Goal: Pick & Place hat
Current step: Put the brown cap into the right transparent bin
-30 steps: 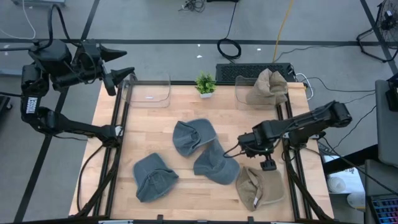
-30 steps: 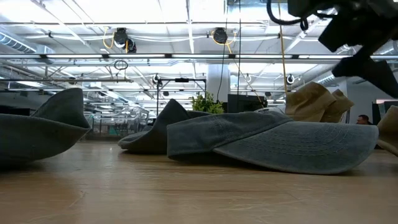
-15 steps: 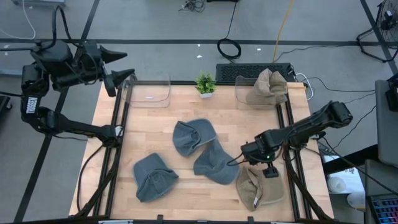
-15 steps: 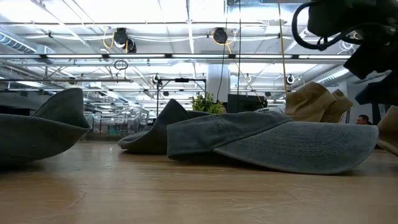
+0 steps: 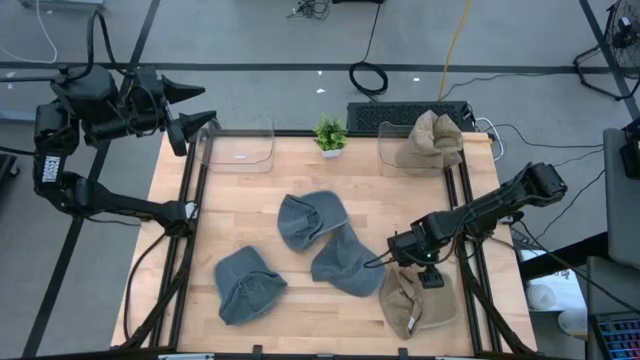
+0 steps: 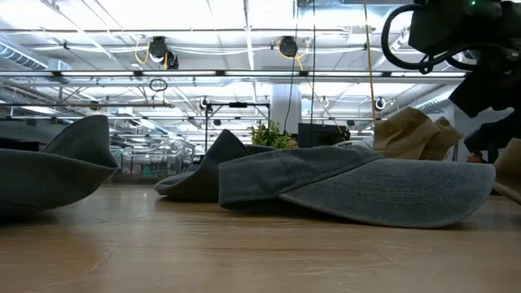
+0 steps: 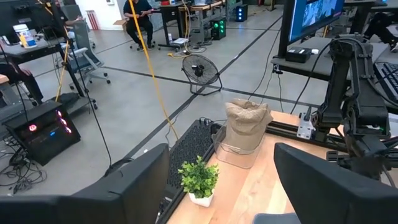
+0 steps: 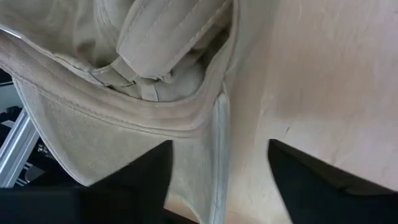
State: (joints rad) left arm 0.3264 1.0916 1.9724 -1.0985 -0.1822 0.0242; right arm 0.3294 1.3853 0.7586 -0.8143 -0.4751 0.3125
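While the left gripper waits up high past the table's far left corner, its two fingers stand apart and hold nothing. Next come three gray hats on the wooden table: one gray hat near the front, one in the middle, and one just right of it. A small green plant stands at the back edge. A clear bin at the back right holds tan hats. At the front right lies the tan hat. The right gripper is down at its rim, with the brim between its open fingers, not pinched.
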